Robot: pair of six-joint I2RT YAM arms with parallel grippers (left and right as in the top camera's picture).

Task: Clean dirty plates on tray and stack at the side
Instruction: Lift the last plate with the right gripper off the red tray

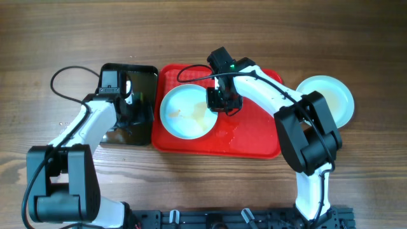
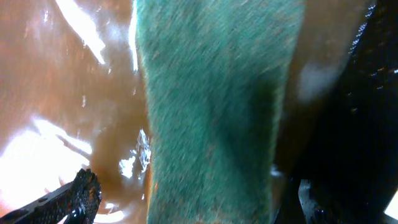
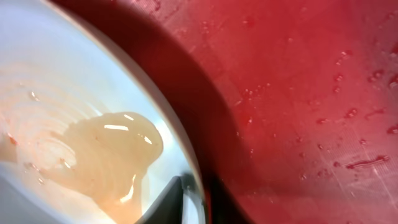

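A pale plate point(image 1: 181, 114) sits on the left part of the red tray point(image 1: 254, 137), with a thin brown liquid pooled in it. My right gripper point(image 1: 219, 102) is shut on its right rim. In the right wrist view one finger point(image 3: 199, 202) lies inside the plate point(image 3: 62, 74) at the rim, over the wet tray point(image 3: 311, 93). Another pale plate point(image 1: 327, 98) lies on the table right of the tray; I cannot tell whether it is a stack. My left gripper point(image 1: 130, 105) is open low in the black tray, its fingers point(image 2: 196, 199) either side of a green sponge point(image 2: 211, 112).
The black tray point(image 1: 143, 76) stands against the red tray's left edge and holds brown water point(image 2: 56, 93). The red tray's right half is wet. Cables loop from both arms over the far side of the table.
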